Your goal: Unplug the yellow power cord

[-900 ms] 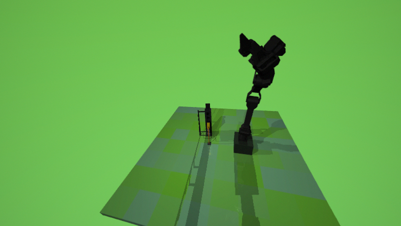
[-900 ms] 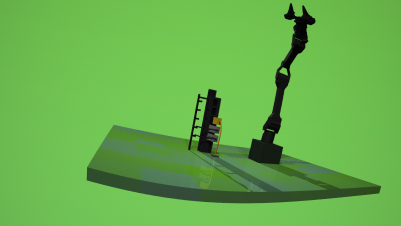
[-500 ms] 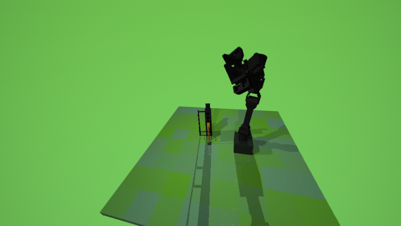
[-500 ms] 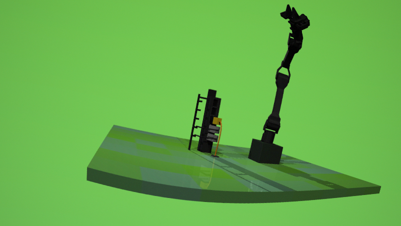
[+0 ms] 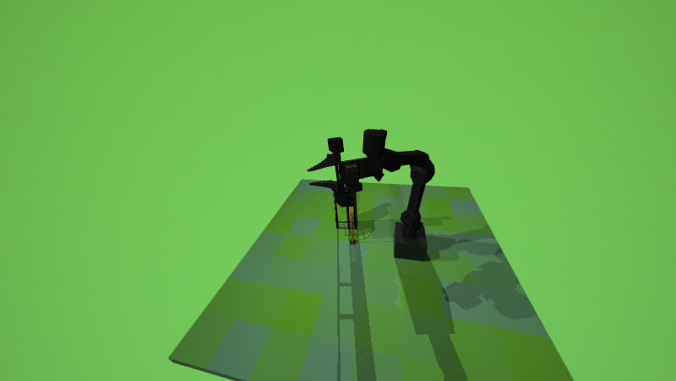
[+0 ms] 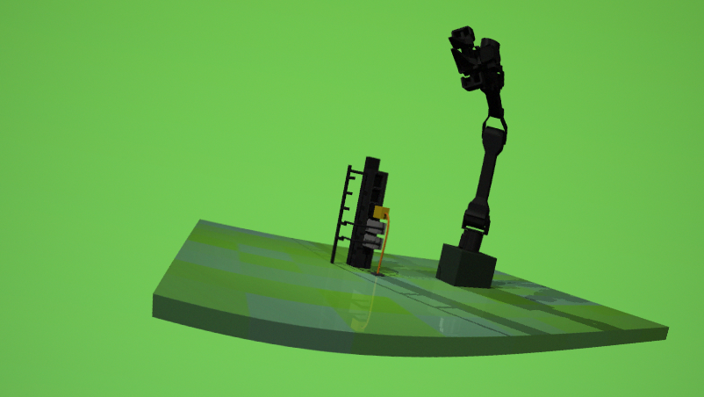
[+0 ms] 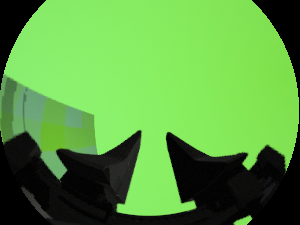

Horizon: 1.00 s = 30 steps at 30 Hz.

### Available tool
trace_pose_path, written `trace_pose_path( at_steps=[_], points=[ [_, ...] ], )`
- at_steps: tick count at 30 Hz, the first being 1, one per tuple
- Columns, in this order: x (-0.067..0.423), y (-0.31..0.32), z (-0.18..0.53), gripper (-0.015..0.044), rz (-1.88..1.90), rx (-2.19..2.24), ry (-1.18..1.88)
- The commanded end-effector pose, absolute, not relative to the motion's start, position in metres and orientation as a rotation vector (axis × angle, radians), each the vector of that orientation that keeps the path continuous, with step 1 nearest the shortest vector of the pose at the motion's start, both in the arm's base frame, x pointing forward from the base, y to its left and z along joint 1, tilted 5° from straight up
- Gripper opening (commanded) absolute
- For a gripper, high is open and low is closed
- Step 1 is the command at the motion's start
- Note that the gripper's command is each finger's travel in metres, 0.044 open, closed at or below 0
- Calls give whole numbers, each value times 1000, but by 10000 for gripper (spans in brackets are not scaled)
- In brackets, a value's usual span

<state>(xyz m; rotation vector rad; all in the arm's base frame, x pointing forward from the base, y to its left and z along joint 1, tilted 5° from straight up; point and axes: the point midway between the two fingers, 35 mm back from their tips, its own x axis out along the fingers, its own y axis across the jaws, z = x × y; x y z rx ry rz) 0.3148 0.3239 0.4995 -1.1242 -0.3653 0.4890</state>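
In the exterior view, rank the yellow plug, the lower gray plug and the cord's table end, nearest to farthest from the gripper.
1. Yellow plug, highest of the three.
2. Lower gray plug, just below it.
3. Cord's table end, lowest.

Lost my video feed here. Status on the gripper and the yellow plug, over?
Gripper partly open, holding nothing, raised clear of the strip. Yellow plug seated in the upright power strip, orange cord hanging to the table. Nothing blocking the plug.
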Motion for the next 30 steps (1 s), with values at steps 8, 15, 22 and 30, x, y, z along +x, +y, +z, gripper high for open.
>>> trace_pose_path(
  at_steps=[8,15,22,30],
  points=[
    [393,250,348,160,647,-1493,81],
    [404,179,261,160,807,-1604,392],
    [383,101,182,160,1029,-1591,720],
    [313,20,113,160,1350,-1367,1064]
  ],
)
